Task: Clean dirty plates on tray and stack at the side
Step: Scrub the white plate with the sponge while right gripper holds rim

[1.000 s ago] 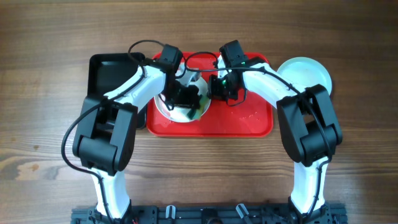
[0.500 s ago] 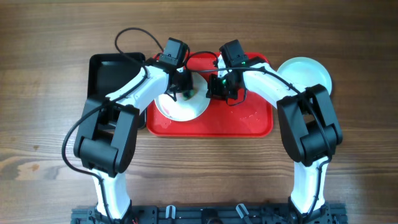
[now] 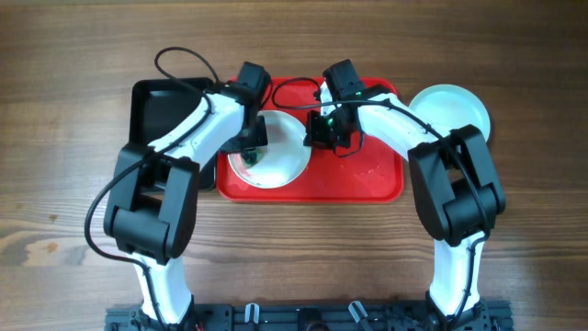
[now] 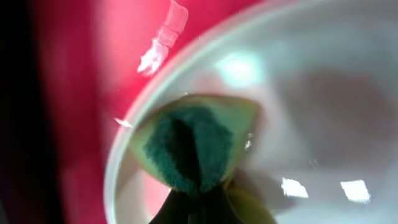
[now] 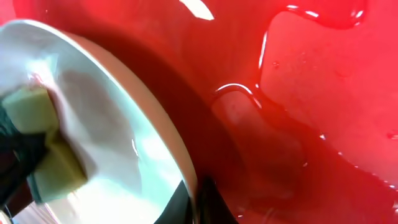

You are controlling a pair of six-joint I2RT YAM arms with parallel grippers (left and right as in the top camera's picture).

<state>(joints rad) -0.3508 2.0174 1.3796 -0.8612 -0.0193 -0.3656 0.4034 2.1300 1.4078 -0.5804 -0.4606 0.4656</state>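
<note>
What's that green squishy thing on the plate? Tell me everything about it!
It is a sponge: soft yellow-green foam with a rough dark green face. The left gripper pinches it by the middle, so it bulges. It presses on the white plate near the rim, over the red tray. The close view is blurry, so finer detail is lost.

The left gripper (image 3: 251, 153) with its sponge (image 3: 248, 165) now sits at the left edge of the plate (image 3: 287, 152), after sweeping there from the middle by way of the far rim; more of the plate lies uncovered, and the arm's cable (image 3: 176, 62) loops further left
</note>
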